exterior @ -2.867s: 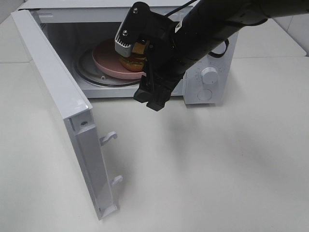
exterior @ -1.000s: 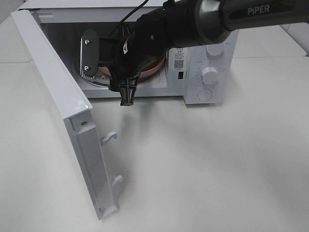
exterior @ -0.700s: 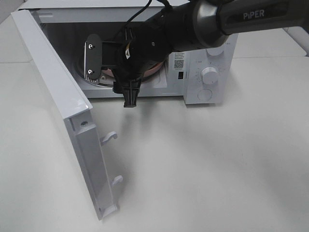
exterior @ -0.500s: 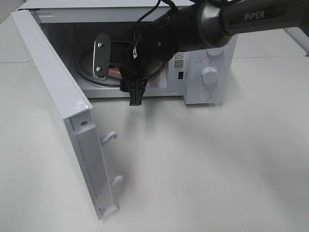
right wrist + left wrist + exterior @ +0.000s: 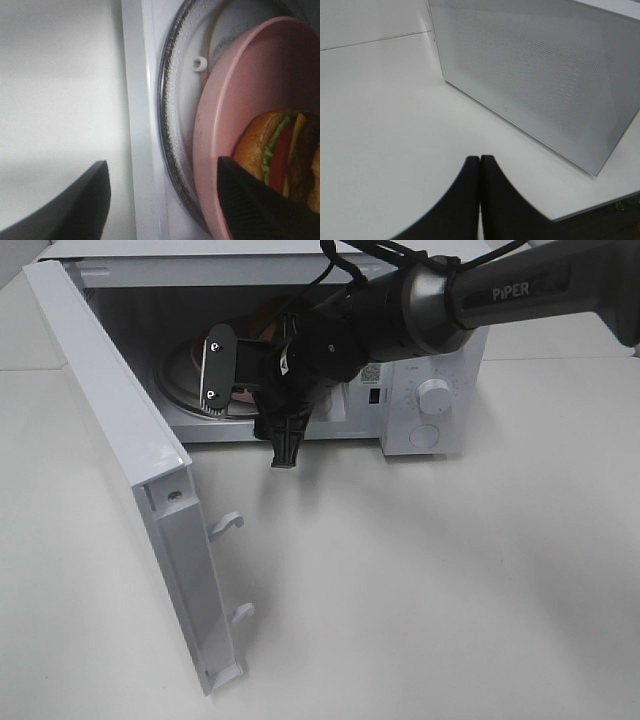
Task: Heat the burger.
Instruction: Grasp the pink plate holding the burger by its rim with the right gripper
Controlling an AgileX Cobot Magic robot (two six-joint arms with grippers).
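1. The burger (image 5: 280, 150) lies on a pink plate (image 5: 225, 125), which rests on the glass turntable (image 5: 172, 125) inside the white microwave (image 5: 430, 360).
2. In the high view the burger is hidden behind the arm; only a sliver of the plate (image 5: 243, 393) shows, toward 11 o'clock of the worktop (image 5: 420, 580).
3. The microwave door (image 5: 130, 470) stands swung wide, running from the oven toward 7 o'clock.
4. The right pincer (image 5: 250, 410) is released, jaws spread wide at the oven mouth, grasping nothing; one finger sits over the plate near the burger, the other outside the front sill.
5. The left pincer (image 5: 480, 170) is clenched with nothing between its tips, above the worktop near the oven's perforated door (image 5: 535, 75).
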